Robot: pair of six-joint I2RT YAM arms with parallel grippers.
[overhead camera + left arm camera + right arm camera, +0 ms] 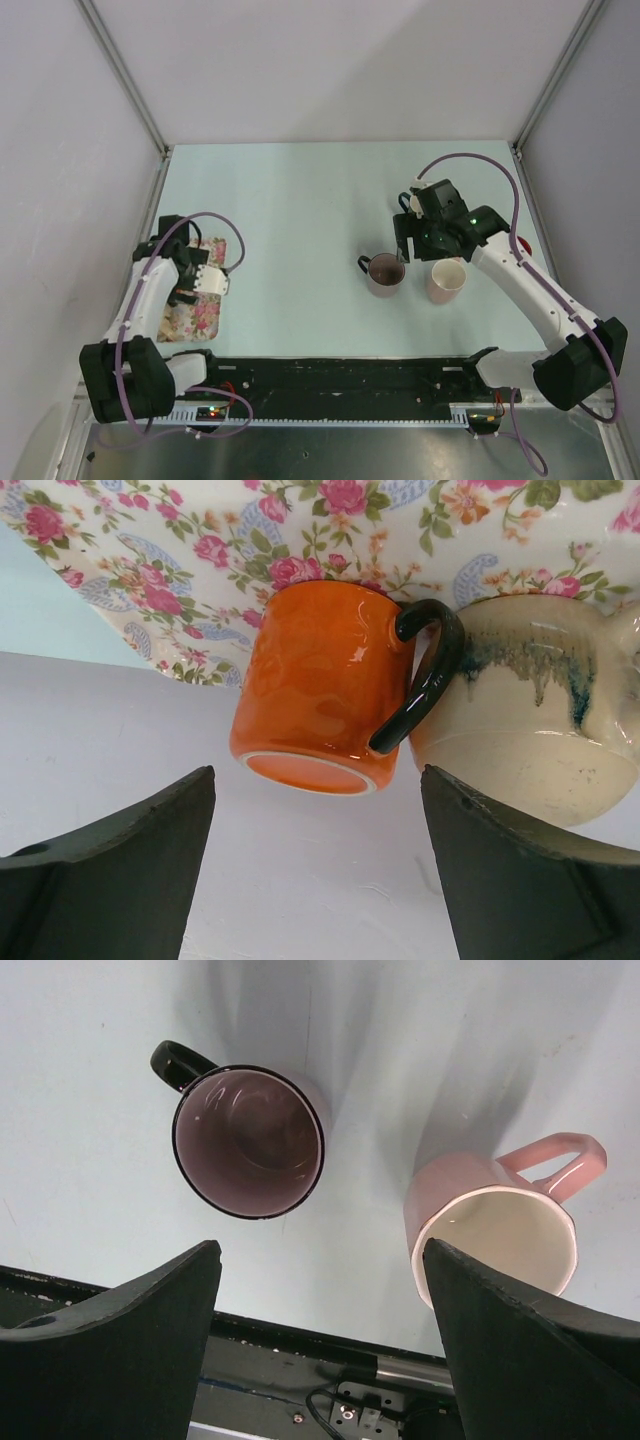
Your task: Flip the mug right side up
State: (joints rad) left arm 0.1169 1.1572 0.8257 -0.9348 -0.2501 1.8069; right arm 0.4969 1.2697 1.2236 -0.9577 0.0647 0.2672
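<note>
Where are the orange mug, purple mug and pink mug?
orange mug (325, 695), left wrist view, glossy side
purple mug (250, 1145), right wrist view, inside bottom
pink mug (450, 1178), right wrist view, outer wall

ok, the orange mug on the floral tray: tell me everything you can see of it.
The orange mug looks like glossy glazed ceramic, with a faint embossed pattern on its wall and a dark loop handle. It lies on its side on the floral tray: its flat base, edged by a pale ring, shows in the left wrist view, and its mouth is turned away from the camera. The handle appears to touch the cream drip-glazed mug beside it. The open left gripper is short of it, touching nothing.
</note>
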